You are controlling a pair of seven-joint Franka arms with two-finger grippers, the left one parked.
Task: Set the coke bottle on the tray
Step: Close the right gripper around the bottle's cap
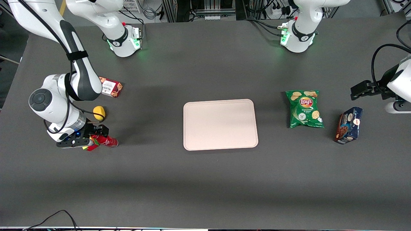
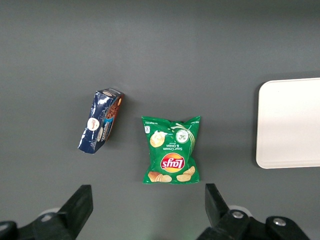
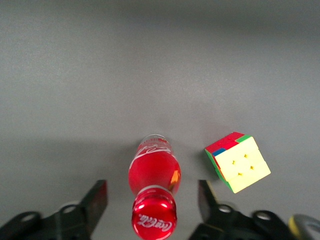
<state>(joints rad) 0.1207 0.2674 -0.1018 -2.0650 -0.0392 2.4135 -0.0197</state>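
The tool (image 3: 152, 197) hangs low over the desk (image 1: 205, 179) at the working arm's end, its two fingers (image 3: 97, 197) spread wide and holding nothing. The coke bottle (image 3: 154, 187) stands upright on the desk directly between those fingers, with clear desk showing on both flanks, so neither finger touches it. That is the relation the coming move turns on: the bottle's long axis runs crosswise to the line joining the two fingers, cap end nearest the wrist camera and base pointing away, so closing would squeeze the round body across its width. Judging from this, the tool still needs to come down around the bottle and close.

A multicoloured puzzle cube (image 3: 237, 161) sits just beside the bottle, outside one finger and apart from it; that finger could nudge it during the descent. From the front, the tool (image 1: 96, 136) is well apart from the tray (image 1: 220, 124), which lies toward the middle of the desk, bare, so the carry goes sideways toward the parked arm's end.
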